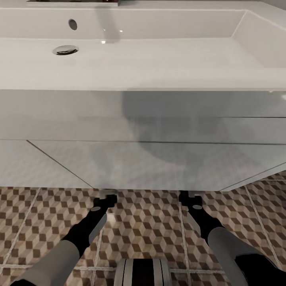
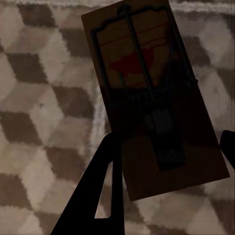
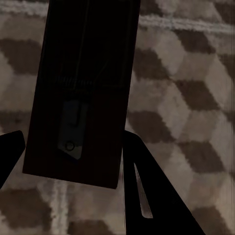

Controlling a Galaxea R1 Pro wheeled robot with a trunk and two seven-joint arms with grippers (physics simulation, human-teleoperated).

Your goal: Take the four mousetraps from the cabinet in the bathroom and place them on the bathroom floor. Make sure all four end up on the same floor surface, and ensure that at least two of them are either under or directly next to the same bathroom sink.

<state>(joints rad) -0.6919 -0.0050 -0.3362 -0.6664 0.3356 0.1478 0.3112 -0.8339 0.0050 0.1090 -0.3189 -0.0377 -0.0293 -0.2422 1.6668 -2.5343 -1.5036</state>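
- Under the front edge of the wide white rectangular sink on its wall-hung vanity, both arms reach down toward the cube-patterned brown, tan and cream tiled floor, with the wrists tucked beneath the vanity's underside.
- Left gripper: fingers sit on either side of a flat brown wooden mousetrap with dark wire bar and red print, apparently pinching its near end. Can't tell whether it's already resting on the tiles or hanging just above.
- Right gripper: same deal, fingers on both long edges of a second dark brown wooden mousetrap, which is in deep shadow, tiles right behind it.
- Handling guess: these slabs look light and rigid, so a gentle squeeze is plenty. Wood edges should give decent friction.
- Best hold is across the long edges at the bare end, like now, staying off the spring bar and catch, since the wire bits look like the fiddly, snaggable part.
- Thin and flat means they'd be annoying to re-pick off tile.
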